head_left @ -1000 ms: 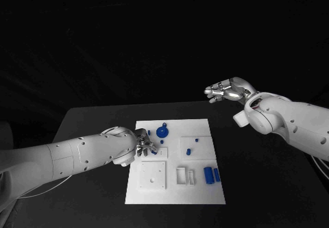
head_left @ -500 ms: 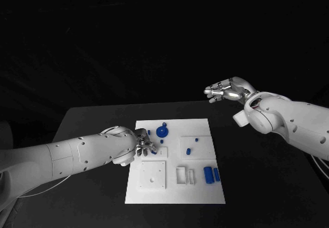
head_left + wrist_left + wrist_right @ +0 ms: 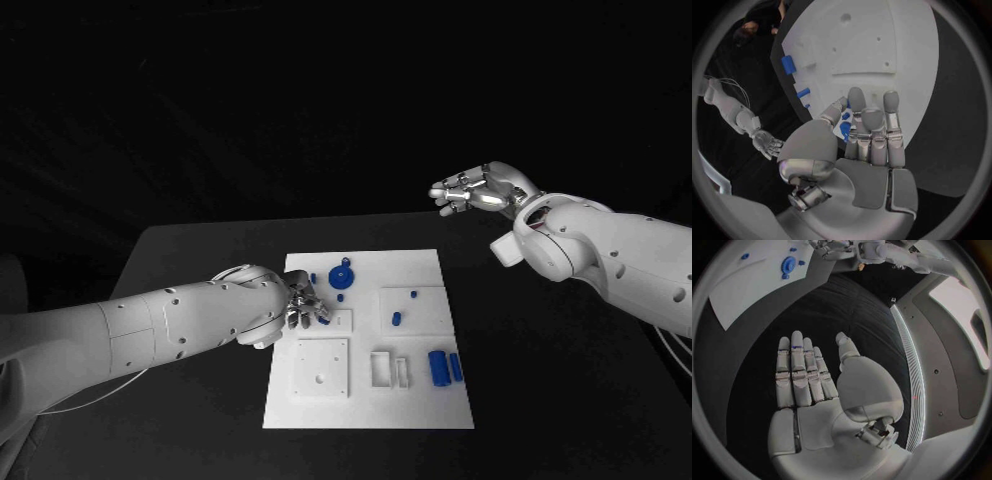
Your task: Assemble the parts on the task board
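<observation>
The left hand [image 3: 306, 305] rests low over the left part of the white task board [image 3: 418, 405], fingers laid together and pointing down at it. In the left wrist view small blue parts [image 3: 844, 122] show right at its fingertips [image 3: 856, 96], touching or just under them; whether it is pinching one I cannot tell. Just beyond that hand stands a round blue part [image 3: 342, 276], and off to its right two blue cylinders [image 3: 446, 367] lie side by side near the board's edge. The right hand [image 3: 477, 190] hangs high above the tabletop [image 3: 188, 260], well apart from the board, fingers straight and slightly apart, holding nothing. No writing or labels can be read anywhere.
</observation>
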Available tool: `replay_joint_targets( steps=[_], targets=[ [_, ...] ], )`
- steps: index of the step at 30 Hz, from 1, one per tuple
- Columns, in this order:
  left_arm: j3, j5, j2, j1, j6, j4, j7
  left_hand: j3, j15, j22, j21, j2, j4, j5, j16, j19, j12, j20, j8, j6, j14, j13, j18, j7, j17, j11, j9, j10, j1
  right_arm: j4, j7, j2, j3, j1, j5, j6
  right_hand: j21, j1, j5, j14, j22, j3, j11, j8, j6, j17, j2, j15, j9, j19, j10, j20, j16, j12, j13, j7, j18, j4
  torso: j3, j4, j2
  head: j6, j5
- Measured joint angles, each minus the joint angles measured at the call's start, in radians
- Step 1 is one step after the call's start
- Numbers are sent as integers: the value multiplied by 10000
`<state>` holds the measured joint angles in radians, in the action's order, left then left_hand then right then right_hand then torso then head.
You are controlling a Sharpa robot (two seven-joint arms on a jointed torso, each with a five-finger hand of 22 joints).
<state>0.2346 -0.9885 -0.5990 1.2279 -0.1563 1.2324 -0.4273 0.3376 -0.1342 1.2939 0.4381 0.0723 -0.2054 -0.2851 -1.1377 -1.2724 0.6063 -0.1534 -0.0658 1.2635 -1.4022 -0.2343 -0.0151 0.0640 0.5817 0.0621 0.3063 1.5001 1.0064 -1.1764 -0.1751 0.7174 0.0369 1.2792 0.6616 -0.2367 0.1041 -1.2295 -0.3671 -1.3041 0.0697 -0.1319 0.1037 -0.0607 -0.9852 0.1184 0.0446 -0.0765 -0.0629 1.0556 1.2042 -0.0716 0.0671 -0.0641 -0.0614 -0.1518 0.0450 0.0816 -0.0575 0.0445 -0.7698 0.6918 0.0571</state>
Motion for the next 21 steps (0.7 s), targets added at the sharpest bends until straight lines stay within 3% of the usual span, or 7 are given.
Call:
replay_joint_targets(
  steps=[8, 21],
  targets=[
    [-4, -72, -4, 6, 181, -16, -15, -40, 2, 142, -143, 79, 258, 38, -47, -62, 95, 51, -5, 0, 1, -48, 0, 0, 0, -1, 532, -1, -79, 20, 20, -20, 0, 0, 0, 35, -79, 100, 33, 262, -8, -30, 107, 0, 61, -47, -36, -118, 0, -199, -179, -92, 0, 0, 0, -60, -1, -31, -7, 5, -1, 0, -23],
    [-14, -150, -3, 19, 391, -12, -15, -21, 6, 141, -338, 145, 238, -350, -85, -145, 94, 68, -12, 31, -2, -72, 0, -31, -1, 0, 355, 0, -151, 41, 54, -49, 0, -2, -2, 128, -121, 108, 32, 504, -8, -100, 107, 0, 188, -97, -27, -176, 1, -376, -179, -197, 1, 0, 0, -45, -1, -100, -6, 0, -3, 3, -54]
  ],
)
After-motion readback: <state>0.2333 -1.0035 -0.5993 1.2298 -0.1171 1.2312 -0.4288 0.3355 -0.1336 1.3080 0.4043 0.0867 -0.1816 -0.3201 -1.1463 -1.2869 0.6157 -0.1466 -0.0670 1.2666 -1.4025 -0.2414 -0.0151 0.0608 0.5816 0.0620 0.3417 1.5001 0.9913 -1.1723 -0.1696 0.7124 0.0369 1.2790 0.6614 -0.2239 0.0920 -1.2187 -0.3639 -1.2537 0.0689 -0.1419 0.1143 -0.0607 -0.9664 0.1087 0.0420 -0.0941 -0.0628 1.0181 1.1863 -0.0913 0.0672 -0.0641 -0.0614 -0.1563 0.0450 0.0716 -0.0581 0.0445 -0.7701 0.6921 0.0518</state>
